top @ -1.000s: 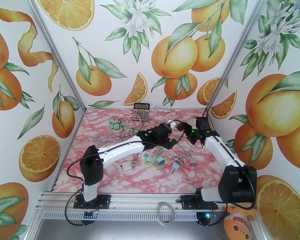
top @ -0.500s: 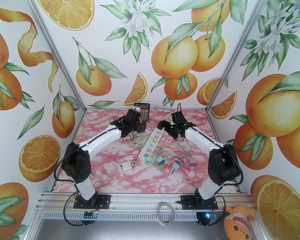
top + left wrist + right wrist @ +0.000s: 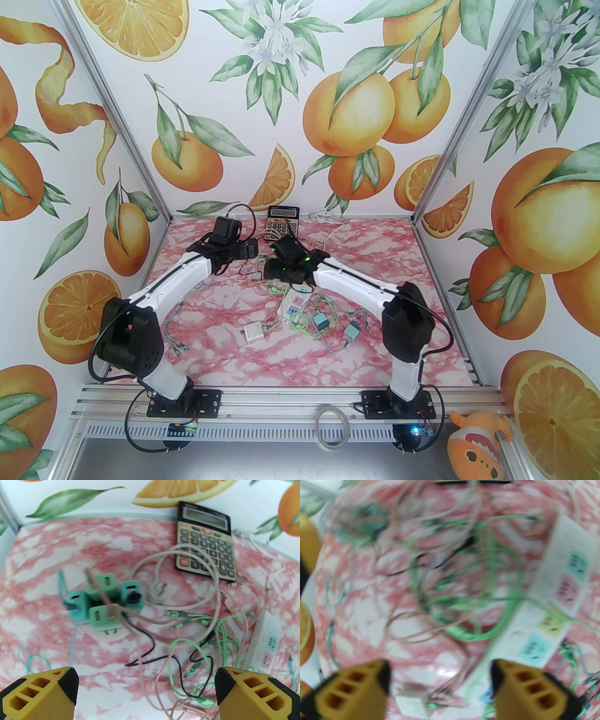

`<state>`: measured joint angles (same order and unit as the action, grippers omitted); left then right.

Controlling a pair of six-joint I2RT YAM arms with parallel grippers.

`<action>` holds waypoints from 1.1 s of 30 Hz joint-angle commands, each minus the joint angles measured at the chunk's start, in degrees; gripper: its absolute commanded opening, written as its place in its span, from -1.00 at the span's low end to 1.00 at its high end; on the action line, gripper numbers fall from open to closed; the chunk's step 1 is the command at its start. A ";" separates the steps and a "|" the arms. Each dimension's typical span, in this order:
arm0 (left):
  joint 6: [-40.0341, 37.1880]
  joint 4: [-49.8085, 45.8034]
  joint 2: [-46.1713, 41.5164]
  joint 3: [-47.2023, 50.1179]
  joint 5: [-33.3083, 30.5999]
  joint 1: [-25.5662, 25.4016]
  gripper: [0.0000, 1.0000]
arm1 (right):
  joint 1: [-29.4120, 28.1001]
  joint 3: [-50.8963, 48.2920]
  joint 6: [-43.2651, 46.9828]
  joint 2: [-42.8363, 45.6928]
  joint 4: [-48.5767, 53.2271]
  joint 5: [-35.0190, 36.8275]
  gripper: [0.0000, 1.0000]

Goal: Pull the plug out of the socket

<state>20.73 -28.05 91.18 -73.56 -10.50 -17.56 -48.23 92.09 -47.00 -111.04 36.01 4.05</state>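
In the left wrist view, several green and teal plugs (image 3: 103,601) cluster on a pale round socket base (image 3: 110,635) at the back left of the pink marbled table. My left gripper (image 3: 146,686) hovers short of them, open wide, with only loose cables between its fingers. From above, the left gripper (image 3: 246,248) covers that cluster. A white power strip (image 3: 557,592) with coloured sockets lies at centre. My right gripper (image 3: 440,684) hangs over the cables left of the strip, fingers apart and holding nothing. The top view has the right gripper (image 3: 274,269) above the strip (image 3: 295,304).
A calculator (image 3: 282,222) lies by the back wall. Tangled green, pink and black cables (image 3: 201,639) spread between cluster and strip. A white charger cube (image 3: 253,333) and two teal adapters (image 3: 321,321) sit nearer the front. Walls close the sides.
The left arm swung from the table's centre to the back left. The right arm swept from the right side across to the centre, over the power strip.
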 commanded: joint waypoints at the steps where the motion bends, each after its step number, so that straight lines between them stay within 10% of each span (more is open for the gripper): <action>1: 1.20 -1.81 -2.56 0.81 0.96 1.38 1.00 | -2.41 0.89 -4.91 -4.30 1.31 -1.21 -0.27; 13: 1.76 -1.04 -0.97 1.24 -0.93 1.68 1.00 | -4.45 -4.44 -3.90 -9.51 0.08 -5.08 -0.50; 33: 6.13 -2.32 0.49 0.79 -0.83 1.39 1.00 | 17.78 -20.35 12.68 -1.02 -0.26 -7.27 -0.49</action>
<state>25.93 -30.20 91.00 -72.44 -10.96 -16.14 -34.79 74.08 -38.87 -113.01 31.24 -7.42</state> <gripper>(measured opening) 0.997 0.254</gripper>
